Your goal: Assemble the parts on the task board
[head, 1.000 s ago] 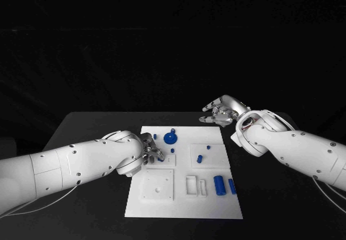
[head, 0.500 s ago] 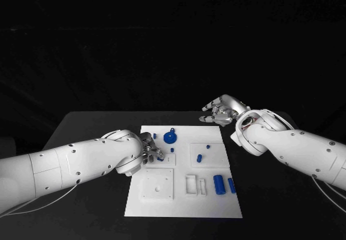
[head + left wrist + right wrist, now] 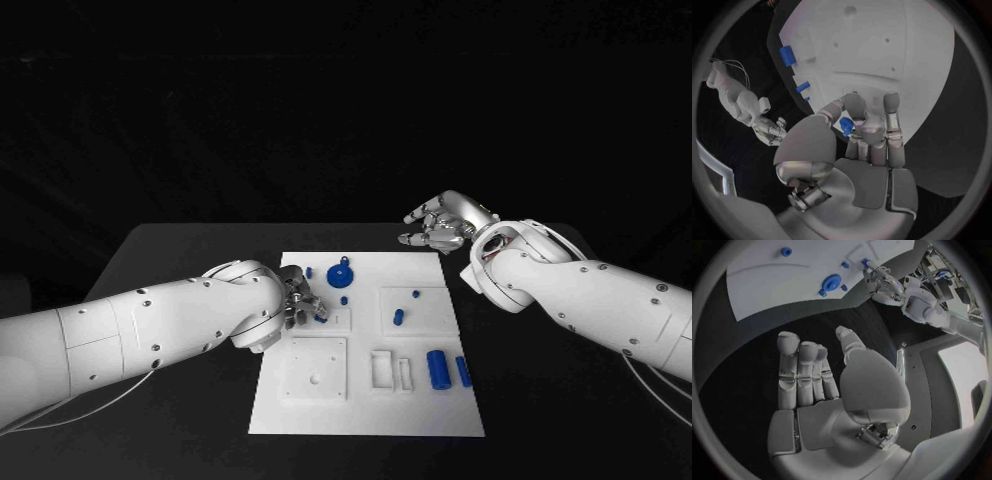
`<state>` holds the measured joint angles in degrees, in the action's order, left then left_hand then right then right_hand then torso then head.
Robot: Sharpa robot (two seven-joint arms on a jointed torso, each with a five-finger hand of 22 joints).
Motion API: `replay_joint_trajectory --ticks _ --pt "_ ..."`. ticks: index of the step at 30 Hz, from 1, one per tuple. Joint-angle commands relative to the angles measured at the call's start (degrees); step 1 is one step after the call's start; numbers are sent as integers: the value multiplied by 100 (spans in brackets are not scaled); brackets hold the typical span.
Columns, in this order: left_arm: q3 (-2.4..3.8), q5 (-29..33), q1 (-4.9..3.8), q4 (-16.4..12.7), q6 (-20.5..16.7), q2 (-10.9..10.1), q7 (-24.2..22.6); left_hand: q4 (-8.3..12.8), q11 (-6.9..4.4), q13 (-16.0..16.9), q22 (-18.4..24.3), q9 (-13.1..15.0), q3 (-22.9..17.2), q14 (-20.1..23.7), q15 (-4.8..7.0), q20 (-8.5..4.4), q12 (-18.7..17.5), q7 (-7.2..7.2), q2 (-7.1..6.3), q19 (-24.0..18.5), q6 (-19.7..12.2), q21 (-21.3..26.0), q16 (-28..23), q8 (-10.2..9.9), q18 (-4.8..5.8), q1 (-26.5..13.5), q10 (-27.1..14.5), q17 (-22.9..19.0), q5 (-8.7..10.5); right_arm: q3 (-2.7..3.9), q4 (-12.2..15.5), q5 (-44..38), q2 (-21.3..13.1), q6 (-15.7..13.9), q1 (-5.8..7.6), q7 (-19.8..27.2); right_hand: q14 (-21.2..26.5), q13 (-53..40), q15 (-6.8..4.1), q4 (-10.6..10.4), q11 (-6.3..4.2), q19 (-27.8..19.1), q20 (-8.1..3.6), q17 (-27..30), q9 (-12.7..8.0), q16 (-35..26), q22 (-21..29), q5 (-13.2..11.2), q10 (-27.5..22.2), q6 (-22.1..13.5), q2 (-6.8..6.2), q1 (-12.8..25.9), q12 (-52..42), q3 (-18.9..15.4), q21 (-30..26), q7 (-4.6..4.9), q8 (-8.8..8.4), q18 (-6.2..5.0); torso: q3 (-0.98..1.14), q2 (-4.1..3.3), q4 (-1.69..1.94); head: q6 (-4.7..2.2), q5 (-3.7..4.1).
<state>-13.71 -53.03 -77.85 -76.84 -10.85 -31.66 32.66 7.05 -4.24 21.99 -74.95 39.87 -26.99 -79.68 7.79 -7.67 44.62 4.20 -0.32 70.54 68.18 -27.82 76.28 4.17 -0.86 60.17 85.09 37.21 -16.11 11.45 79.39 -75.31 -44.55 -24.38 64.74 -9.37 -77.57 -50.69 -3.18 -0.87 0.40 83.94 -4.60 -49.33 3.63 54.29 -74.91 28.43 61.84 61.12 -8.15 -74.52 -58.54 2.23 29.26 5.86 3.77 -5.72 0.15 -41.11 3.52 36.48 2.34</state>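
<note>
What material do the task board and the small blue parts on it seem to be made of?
Task board: probably matte white plastic; flat, with shallow recesses, no glare. Blue parts, such as the cylinder: likely smooth plastic, uniform colour, faint sheen. Neither is certain from looks.

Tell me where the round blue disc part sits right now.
In the head view, the round blue disc part lies on the task board near its far edge, just beyond the left robot hand.

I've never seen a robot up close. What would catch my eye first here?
The white task board dotted with small blue parts glows mid-table. The left robot hand pinches a small blue part over the board's left side, while the right robot hand hangs empty beyond the far edge.
</note>
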Motion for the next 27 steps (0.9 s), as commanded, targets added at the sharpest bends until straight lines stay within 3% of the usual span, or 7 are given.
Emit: replay_joint_trajectory --ticks 1,8,9,10,19,27 --pt "-12 65 27 -46 167 43 -146 -7 -166 11 -112 861 54 -61 -4 55 55 -832 149 0 1648 -43 39 168 -55 87 162 31 25 3 -2 0 6 64 -5 12 -3 3 -42 36 -13 213 -6 3 -4 -6 -330 47 -6 34 0 44 22 15 -18 -6 -21 -57 1 -2 -5 1 4" --pt "-12 55 23 -49 218 52 -157 -49 -172 -9 -108 807 193 -76 -9 96 136 -846 194 -5 1611 -65 65 365 -93 143 158 69 53 3 -5 0 6 69 -6 7 -3 8 -42 49 -14 214 -6 3 -4 -7 -331 92 -11 36 -3 57 28 28 -14 -7 -22 -56 2 -3 -3 8 13" --pt "-12 49 22 -49 224 54 -157 -127 -174 -12 -109 814 371 -77 -2 90 146 -854 178 -4 1636 -67 75 397 -91 60 162 91 -394 3 -6 0 6 69 -7 6 -3 8 -42 49 -14 214 -6 3 -4 -7 -331 92 -11 36 -3 57 28 28 -14 -7 -22 -56 3 -4 0 7 16" --pt "-12 43 22 -48 231 55 -158 -129 -166 -13 -106 819 953 -77 -14 111 183 -855 394 -2 1593 -64 81 436 -98 342 163 94 -414 3 -8 0 7 69 -7 5 -3 8 -42 49 -14 214 -6 3 -4 -7 -331 92 -11 36 -3 57 28 28 -14 -7 -22 -56 3 -4 1 6 17" --pt "-11 20 9 -47 348 59 -154 -89 -172 -50 -109 843 1055 -96 -20 172 236 -865 460 1 1602 -61 106 552 -159 333 160 133 -325 3 -21 0 8 71 -11 2 -4 8 -44 80 -17 212 -8 2 -5 -9 -330 150 -8 35 -7 62 30 60 -20 -7 -22 -56 -1 -2 1 17 17" --pt "-11 -40 -3 -67 472 51 -133 30 -176 -106 -112 890 1034 -105 -24 208 280 -869 438 -2 1594 -82 131 596 -199 398 159 163 -439 3 -21 0 3 72 -18 1 -3 11 -45 103 -18 213 -9 2 -5 -11 -330 202 -11 35 -13 82 34 88 -20 -6 -23 -55 -6 -1 4 17 13"
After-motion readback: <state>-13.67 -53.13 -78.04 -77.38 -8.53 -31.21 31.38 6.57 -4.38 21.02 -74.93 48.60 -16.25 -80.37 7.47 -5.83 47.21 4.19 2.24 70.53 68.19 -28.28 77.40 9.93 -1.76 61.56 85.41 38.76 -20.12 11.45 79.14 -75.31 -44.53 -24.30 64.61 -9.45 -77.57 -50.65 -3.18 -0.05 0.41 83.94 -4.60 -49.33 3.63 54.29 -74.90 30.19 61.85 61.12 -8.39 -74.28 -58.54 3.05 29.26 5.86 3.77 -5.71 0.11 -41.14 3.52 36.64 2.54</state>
